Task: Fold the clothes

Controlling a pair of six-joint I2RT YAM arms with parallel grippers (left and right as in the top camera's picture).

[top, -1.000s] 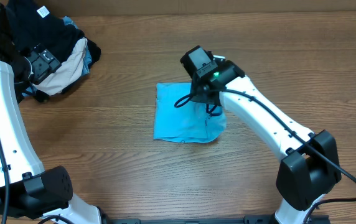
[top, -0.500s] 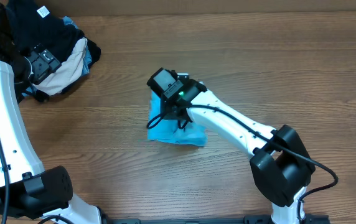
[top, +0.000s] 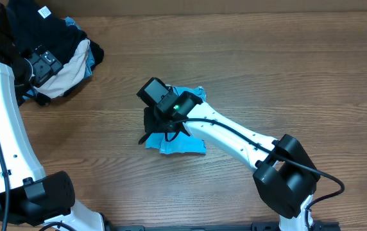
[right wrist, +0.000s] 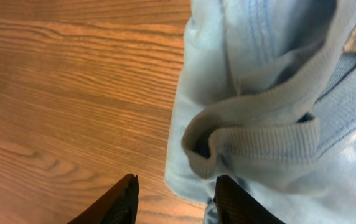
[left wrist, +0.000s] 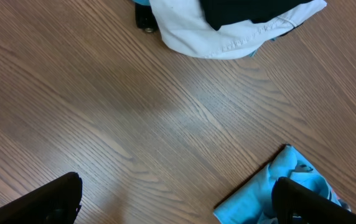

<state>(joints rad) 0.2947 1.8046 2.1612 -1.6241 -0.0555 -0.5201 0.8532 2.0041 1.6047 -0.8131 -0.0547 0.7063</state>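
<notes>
Evidently the right gripper [right wrist: 177, 193] hung low over the sky-blue T-shirt [top: 187, 144], bunched mid-table, placed to let a fold drop: its 2 fingers stood partly apart, apparently pinching nothing. The left gripper [left wrist: 177, 202] gaped wide and empty near the spare garments [top: 68, 64]. Wood-grain table [top: 299, 64] lay all round.
</notes>
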